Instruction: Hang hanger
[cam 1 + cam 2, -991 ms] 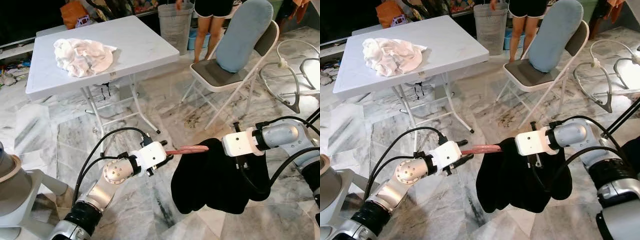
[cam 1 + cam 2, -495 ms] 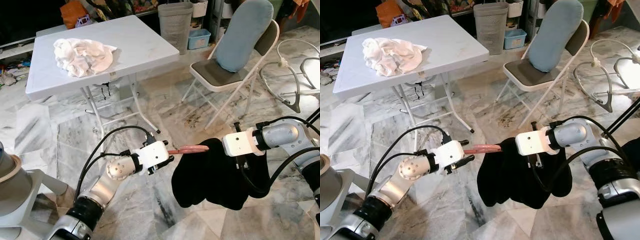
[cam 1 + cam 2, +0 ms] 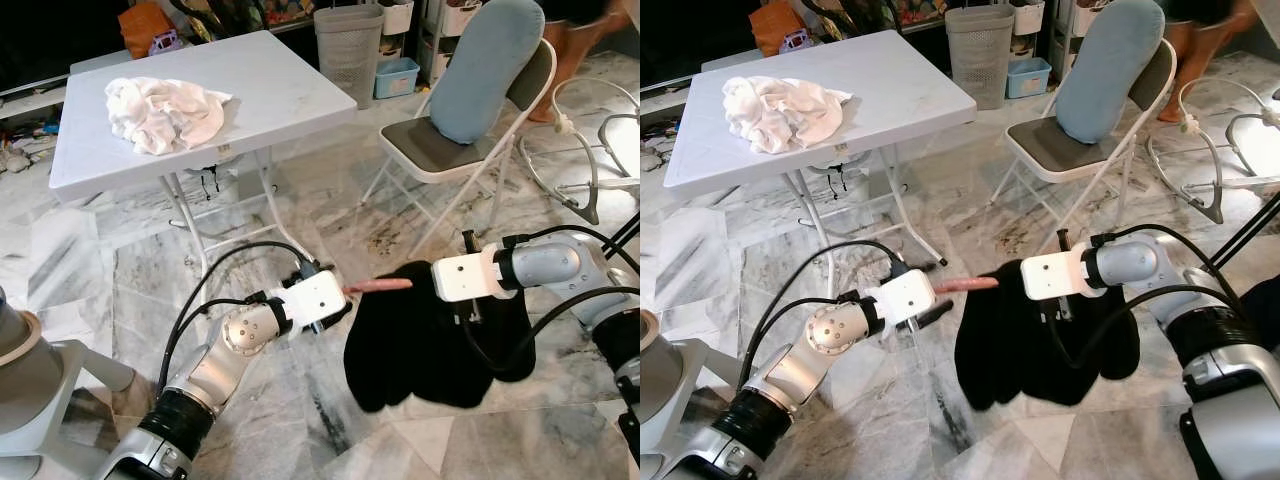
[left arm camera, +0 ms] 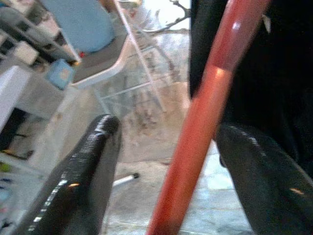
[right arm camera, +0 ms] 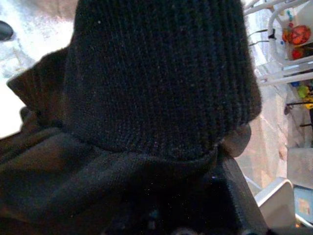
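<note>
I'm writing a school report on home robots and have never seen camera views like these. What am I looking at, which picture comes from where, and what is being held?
This is a humanoid robot with two silver arms, each ending in a white tool with two black fingers. The two wide pictures come from cameras in its head, looking down at a marble floor. The two close-ups come from cameras on its wrists.

The left tool has the reddish rod-like arm of a hanger between its fingers; in the left wrist view there is still a gap on one side, so it looks open. The right tool is buried in a black knitted garment draped on that hanger, so its grip cannot be judged.

Behind stand a white folding table carrying crumpled white cloth, and a folding chair with a blue cushion.
</note>
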### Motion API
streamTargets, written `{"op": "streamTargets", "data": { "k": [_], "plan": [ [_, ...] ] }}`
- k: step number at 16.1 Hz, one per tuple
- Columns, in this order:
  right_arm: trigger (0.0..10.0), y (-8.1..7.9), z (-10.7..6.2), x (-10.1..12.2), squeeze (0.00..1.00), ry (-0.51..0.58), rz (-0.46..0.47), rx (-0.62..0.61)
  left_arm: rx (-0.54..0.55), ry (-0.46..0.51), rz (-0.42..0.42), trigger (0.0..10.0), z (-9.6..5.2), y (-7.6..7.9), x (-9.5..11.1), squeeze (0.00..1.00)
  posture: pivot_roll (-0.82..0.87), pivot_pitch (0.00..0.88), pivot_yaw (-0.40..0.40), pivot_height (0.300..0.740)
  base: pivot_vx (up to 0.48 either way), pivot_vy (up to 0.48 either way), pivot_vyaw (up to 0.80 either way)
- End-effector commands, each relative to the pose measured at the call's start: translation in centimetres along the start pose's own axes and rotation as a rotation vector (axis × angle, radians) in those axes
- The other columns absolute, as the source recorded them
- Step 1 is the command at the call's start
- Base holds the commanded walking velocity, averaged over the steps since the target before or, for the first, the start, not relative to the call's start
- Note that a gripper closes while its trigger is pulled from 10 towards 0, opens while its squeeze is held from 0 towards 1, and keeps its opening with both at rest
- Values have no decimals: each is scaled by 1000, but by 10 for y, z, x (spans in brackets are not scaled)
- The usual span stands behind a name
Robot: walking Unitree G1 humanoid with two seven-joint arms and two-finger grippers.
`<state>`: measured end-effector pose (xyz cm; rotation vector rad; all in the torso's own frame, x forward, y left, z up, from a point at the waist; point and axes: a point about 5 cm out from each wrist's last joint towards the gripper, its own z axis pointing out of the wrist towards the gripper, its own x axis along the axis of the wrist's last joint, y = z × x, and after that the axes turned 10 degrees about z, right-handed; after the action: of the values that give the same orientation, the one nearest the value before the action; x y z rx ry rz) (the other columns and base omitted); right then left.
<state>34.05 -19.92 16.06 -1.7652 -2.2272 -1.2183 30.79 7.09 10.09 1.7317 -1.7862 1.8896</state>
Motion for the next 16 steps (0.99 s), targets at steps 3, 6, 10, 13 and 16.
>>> {"op": "streamTargets", "data": {
  "k": [3,6,10,13,16],
  "plan": [
    [10000,9,-2,7,0,15,-43,-30,3,-42,29,10000,-5,1,-7,0,-127,37,80,740,0,0,0],
    [10000,9,-3,6,0,15,-51,-23,-18,-52,30,7451,-3,-2,-12,0,-130,36,82,740,0,0,0],
    [10000,7,-4,6,0,14,-53,-22,-42,-47,55,0,3,-6,-9,0,-136,37,85,740,0,0,0],
    [10000,7,-3,6,0,19,-55,-19,-59,-41,52,0,6,-2,-8,0,-139,38,86,740,0,0,0],
    [10000,6,-2,7,0,26,-58,-14,-59,-42,41,0,6,0,-10,0,-136,40,83,740,0,0,0]
  ]
}}
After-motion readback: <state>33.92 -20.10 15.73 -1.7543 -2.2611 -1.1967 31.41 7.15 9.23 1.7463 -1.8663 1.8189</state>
